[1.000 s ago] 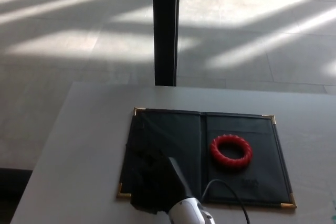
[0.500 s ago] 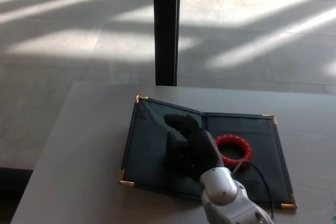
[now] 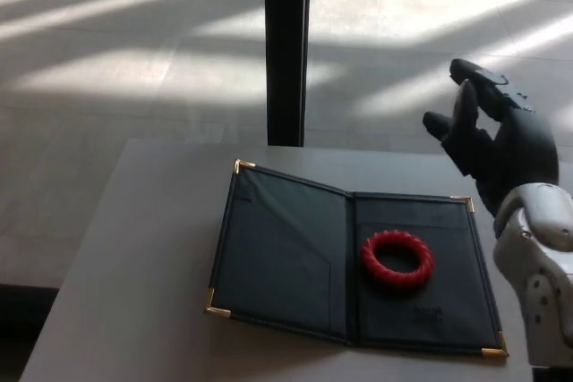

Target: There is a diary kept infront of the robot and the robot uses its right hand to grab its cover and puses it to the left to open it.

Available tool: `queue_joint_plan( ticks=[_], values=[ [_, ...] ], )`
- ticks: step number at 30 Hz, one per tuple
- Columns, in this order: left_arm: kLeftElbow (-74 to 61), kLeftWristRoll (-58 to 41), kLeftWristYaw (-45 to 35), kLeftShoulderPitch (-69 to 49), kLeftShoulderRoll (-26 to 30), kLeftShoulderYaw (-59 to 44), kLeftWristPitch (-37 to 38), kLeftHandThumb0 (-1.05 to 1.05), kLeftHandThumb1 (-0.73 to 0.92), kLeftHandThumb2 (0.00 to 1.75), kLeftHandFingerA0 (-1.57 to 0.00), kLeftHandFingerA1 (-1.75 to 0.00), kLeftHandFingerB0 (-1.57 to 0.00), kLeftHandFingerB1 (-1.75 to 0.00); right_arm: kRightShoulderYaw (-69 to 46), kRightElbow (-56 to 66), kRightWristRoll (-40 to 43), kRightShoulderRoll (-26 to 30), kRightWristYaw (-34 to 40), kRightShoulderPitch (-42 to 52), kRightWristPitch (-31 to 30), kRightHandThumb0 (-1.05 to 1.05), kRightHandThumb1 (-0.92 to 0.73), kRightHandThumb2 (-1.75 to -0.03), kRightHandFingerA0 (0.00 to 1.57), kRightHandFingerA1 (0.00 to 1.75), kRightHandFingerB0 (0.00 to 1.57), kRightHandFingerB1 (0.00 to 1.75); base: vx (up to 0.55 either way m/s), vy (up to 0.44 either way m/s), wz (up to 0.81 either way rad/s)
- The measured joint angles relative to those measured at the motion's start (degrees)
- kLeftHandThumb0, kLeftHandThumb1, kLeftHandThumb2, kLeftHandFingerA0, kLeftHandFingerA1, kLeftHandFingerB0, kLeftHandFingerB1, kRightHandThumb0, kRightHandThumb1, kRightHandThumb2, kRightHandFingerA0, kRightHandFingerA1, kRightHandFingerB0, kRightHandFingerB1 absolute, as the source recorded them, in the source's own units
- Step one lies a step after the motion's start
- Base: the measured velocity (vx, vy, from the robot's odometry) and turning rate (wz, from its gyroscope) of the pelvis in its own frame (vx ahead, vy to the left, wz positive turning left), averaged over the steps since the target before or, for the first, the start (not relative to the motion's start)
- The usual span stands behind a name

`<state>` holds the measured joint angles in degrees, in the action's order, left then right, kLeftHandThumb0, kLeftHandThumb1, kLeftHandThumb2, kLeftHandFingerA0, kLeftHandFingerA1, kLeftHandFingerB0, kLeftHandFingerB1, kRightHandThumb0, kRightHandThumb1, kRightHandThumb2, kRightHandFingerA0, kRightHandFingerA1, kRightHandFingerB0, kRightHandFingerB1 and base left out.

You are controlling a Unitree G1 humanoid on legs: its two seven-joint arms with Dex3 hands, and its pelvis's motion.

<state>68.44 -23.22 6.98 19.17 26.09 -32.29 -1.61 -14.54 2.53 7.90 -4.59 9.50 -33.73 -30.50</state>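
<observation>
The black diary (image 3: 286,257) with gold corners lies open on the grey table (image 3: 134,266). Its left cover is slightly raised off the surface. A red ring (image 3: 397,258) rests on the right inner page. My right hand (image 3: 491,140) hovers raised at the right, above and beyond the diary's far right corner, open with its fingers spread and holding nothing. The left hand does not show.
A dark vertical post (image 3: 286,46) stands just behind the table's far edge. Sunlit tiled floor (image 3: 107,69) lies beyond and to the left of the table.
My right hand has let go of the left cover and swung up and to the right, away from the diary. The cover stays open, slightly lifted.
</observation>
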Motion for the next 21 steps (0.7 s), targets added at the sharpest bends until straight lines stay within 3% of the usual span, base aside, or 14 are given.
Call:
queue_joint_plan(
  ticks=[2, 3, 5, 7, 9, 10, 11, 12, 13, 15, 16, 18, 19, 21],
  values=[
    [0.01, -0.05, 0.00, 0.00, 0.00, -0.09, 0.00, -1.05, 0.77, 1.63, -0.52, -1.32, -0.11, -1.01, -3.78, 1.13, 1.28, 1.92, -0.19, 0.16, -0.61, -0.76, -0.92, -0.69, 0.37, 0.50, 0.27, 0.43, 0.00, 0.000, 0.00],
    [0.03, -0.06, 0.00, 0.00, 0.00, -0.15, 0.00, -1.05, 0.78, 1.63, -0.53, -1.32, -0.03, -0.97, -5.71, 1.62, 1.89, 2.93, -0.34, 0.39, -0.95, -0.74, -0.92, -0.69, 0.44, 0.51, 0.33, 0.44, 0.00, 0.000, 0.00],
    [0.04, -0.09, 0.01, -0.03, 0.00, -0.25, 0.00, -1.05, 0.79, 1.64, -0.52, -1.31, -0.03, -0.97, -9.72, 2.55, 3.17, 5.23, -0.63, 1.14, -1.50, -0.71, -0.92, -0.73, 0.39, 0.52, 0.28, 0.45, 0.00, 0.000, 0.00],
    [0.04, -0.13, 0.02, -0.10, 0.00, -0.35, 0.00, -1.05, 0.78, 1.63, -0.51, -1.30, -0.08, -1.00, -13.33, 2.82, 4.16, 7.78, -1.17, 2.63, -1.71, -0.80, -0.88, -0.68, 0.37, 0.53, 0.26, 0.44, 0.00, 0.000, 0.00],
    [0.04, -0.18, 0.02, -0.37, 0.00, -0.49, 0.00, -1.05, 0.80, 1.65, -0.59, -1.36, -0.12, -1.03, -17.62, 2.77, 5.24, 10.79, -1.91, 5.12, -1.90, -0.82, -0.86, -0.71, 0.42, 0.56, 0.30, 0.49, 0.00, 0.000, 0.00],
    [0.04, -0.20, 0.02, -0.50, 0.00, -0.58, 0.00, -1.05, 0.83, 1.67, -0.57, -1.35, -0.11, -1.02, -19.66, 2.69, 5.69, 12.15, -2.22, 6.38, -1.94, -0.80, -0.70, -1.06, 0.43, 0.64, 0.36, 0.60, 0.00, 0.000, 0.00],
    [0.04, -0.21, 0.02, -0.62, 0.00, -0.66, 0.00, -1.05, 0.84, 1.67, -0.57, -1.34, -0.14, -1.03, -21.43, 2.61, 6.08, 13.31, -2.51, 7.54, -1.94, -0.82, -0.90, -0.67, 0.52, 0.63, 0.42, 0.57, 0.00, 0.000, 0.00],
    [0.04, -0.20, 0.02, -0.77, 0.00, -0.71, 0.00, -1.05, 0.78, 1.63, -0.50, -1.30, -0.06, -0.99, -23.61, 2.43, 6.47, 14.66, -2.88, 9.04, -1.93, -0.83, -0.89, -0.67, 0.56, 0.67, 0.46, 0.60, 0.00, 0.000, 0.00],
    [0.04, -0.21, 0.02, -0.98, 0.00, -0.79, 0.00, -1.05, 0.78, 1.64, -0.58, -1.34, -0.13, -1.03, -25.77, 2.09, 6.88, 15.97, -3.22, 10.51, -1.92, -0.85, -0.87, -0.66, 0.60, 0.65, 0.50, 0.60, 0.00, 0.000, 0.00],
    [0.04, -0.24, 0.02, -1.24, 0.00, -0.94, 0.00, -1.05, 0.80, 1.65, -0.58, -1.35, -0.12, -1.03, -29.11, 1.34, 7.55, 17.99, -3.80, 12.63, -1.88, -0.88, -0.86, -0.66, 0.58, 0.66, 0.49, 0.61, 0.00, 0.000, 0.00],
    [0.04, -0.27, 0.03, -1.49, 0.00, -1.08, 0.00, -1.05, 0.81, 1.65, -0.66, -1.40, -0.15, -1.05, -31.58, 0.59, 8.10, 19.39, -4.19, 14.14, -1.79, -0.90, -0.85, -0.66, 0.60, 0.65, 0.50, 0.62, 0.00, 0.000, 0.00],
    [0.04, -0.31, 0.03, -1.72, 0.00, -1.21, 0.00, -1.05, 0.80, 1.65, -0.63, -1.38, -0.11, -1.03, -34.97, -0.90, 8.68, 21.13, -4.72, 16.30, -1.56, -0.93, -0.85, -0.65, 0.60, 0.64, 0.51, 0.62, 0.00, 0.000, 0.00],
    [0.04, -0.32, 0.03, -1.84, 0.00, -1.31, 0.00, -1.05, 0.80, 1.65, -0.61, -1.37, -0.08, -1.00, -36.81, -1.85, 8.97, 21.88, -4.89, 17.44, -1.37, -0.90, -0.63, -1.08, 0.59, 0.69, 0.50, 0.67, 0.00, 0.000, 0.00],
    [0.03, -0.37, 0.03, -2.09, 0.01, -1.58, 0.00, -1.05, 0.82, 1.66, -0.55, -1.34, 0.00, -0.96, -40.85, -4.03, 9.78, 23.36, -5.25, 19.79, -1.03, -0.89, -0.67, -1.09, 0.50, 0.70, 0.43, 0.69, 0.00, 0.000, 0.00]
  ],
)
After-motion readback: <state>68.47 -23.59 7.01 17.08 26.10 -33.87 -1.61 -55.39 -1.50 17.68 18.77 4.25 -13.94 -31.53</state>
